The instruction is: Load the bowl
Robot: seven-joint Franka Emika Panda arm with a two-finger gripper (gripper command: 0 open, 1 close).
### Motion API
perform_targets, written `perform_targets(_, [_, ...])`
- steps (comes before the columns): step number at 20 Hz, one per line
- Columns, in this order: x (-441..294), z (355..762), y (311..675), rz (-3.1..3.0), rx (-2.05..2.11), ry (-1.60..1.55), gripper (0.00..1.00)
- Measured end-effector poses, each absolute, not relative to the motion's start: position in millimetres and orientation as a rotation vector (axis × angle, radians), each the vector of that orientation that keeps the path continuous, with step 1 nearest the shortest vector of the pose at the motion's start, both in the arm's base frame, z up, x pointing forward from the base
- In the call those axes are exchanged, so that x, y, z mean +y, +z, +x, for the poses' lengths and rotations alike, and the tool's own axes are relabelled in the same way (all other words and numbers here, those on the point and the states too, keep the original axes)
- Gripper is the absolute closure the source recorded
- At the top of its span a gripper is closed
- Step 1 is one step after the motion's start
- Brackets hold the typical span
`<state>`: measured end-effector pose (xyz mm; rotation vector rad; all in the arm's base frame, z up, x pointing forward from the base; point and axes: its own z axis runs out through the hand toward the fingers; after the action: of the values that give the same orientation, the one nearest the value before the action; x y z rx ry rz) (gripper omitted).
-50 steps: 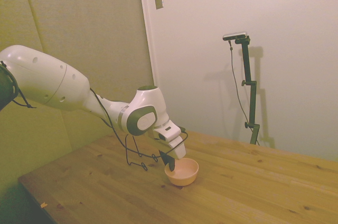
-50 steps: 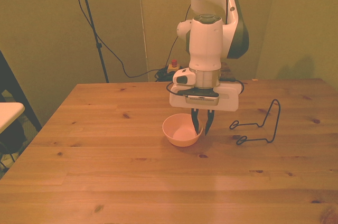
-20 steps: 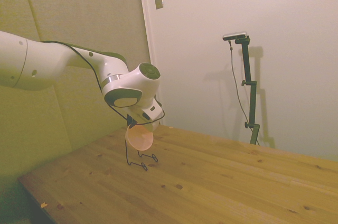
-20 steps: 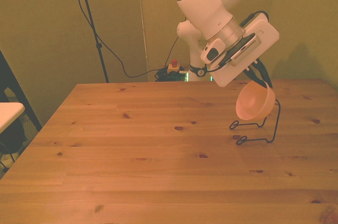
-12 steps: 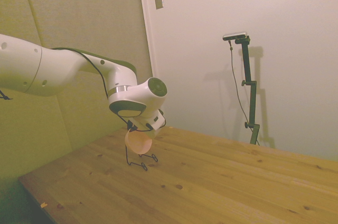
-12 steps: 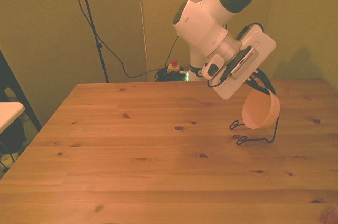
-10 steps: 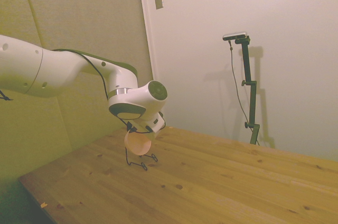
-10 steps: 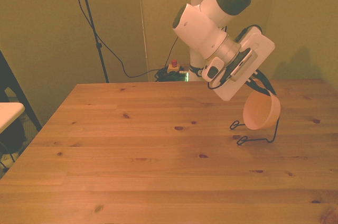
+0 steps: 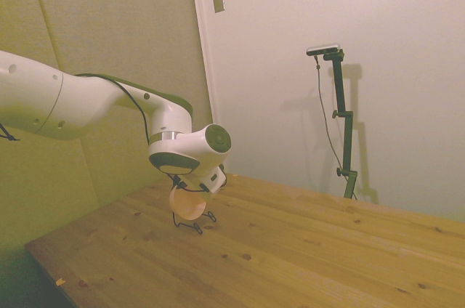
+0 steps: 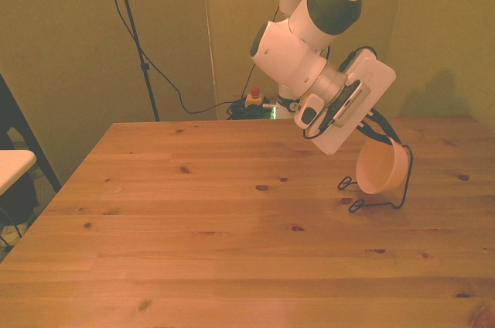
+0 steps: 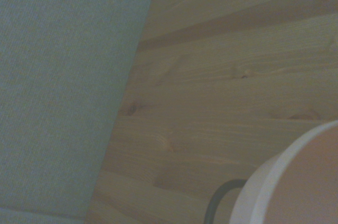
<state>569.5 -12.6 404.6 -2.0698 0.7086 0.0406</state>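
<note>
The pale pink-peach bowl [image 10: 380, 168] hangs tipped on its side at the front view's right, held by its rim in my gripper [image 10: 379, 136], which is shut on it. It sits low against the upright loop of the thin black wire rack [image 10: 379, 203]. From the side, the bowl [image 9: 187, 203] shows under my wrist, just above the rack's feet [image 9: 197, 225]; whether it touches the wire I cannot tell. Up close in the wrist view, the bowl's rim [image 11: 274, 182] curves past a piece of dark wire [image 11: 216, 203].
The wooden table [image 10: 232, 235] stretches wide toward the front view's left and near edge. A padded wall panel [image 11: 58, 92] stands just beyond the table's edge by the rack. A black stand with a cable [image 10: 135, 42] rises behind the table's far left.
My gripper has carried the bowl up from the table's middle to the rack, tipping it on edge. Over the last half second it sank slightly lower against the wire loop.
</note>
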Motion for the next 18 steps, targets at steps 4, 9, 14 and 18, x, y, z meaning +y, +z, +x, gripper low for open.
perform_targets(4, [-17, 571, 398, -2.061, 0.725, 0.043, 1.0])
perform_targets(9, [-19, 576, 389, -2.053, 0.739, 0.054, 0.0])
perform_targets(14, [-20, 576, 389, -2.052, 0.74, 0.054, 0.0])
perform_targets(18, [-24, 576, 391, -2.049, 0.745, 0.05, 0.0])
